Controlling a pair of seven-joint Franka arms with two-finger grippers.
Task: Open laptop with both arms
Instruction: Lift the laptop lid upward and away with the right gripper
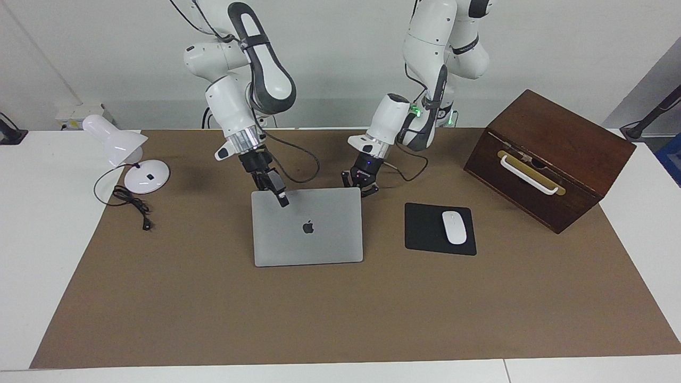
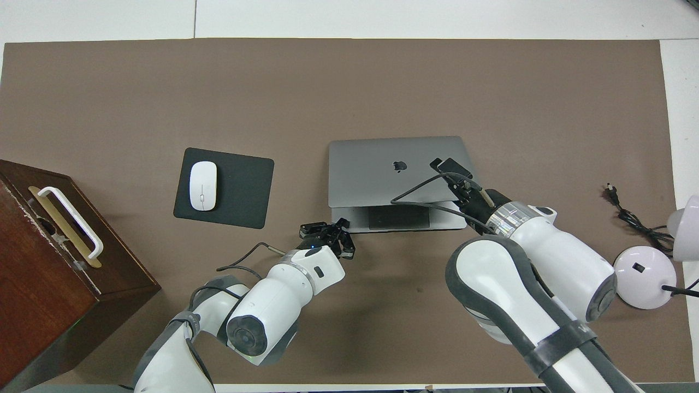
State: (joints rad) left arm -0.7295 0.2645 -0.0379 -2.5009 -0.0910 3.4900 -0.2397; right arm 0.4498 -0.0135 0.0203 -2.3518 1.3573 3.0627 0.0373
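White table against a plain white wall, covered by a brown mat. Laptop mid-mat, toward the robots' edge, lid part-raised. Left gripper, jaws closed, at the laptop's corner. Right gripper at the lid's edge; jaws' state cannot be told.

mousepad: mid-surface, toward the left arm's end
mouse: on the mousepad
box: left arm's end, near the robots' edge
lamp: right arm's end, near corner
cord: beside lamp
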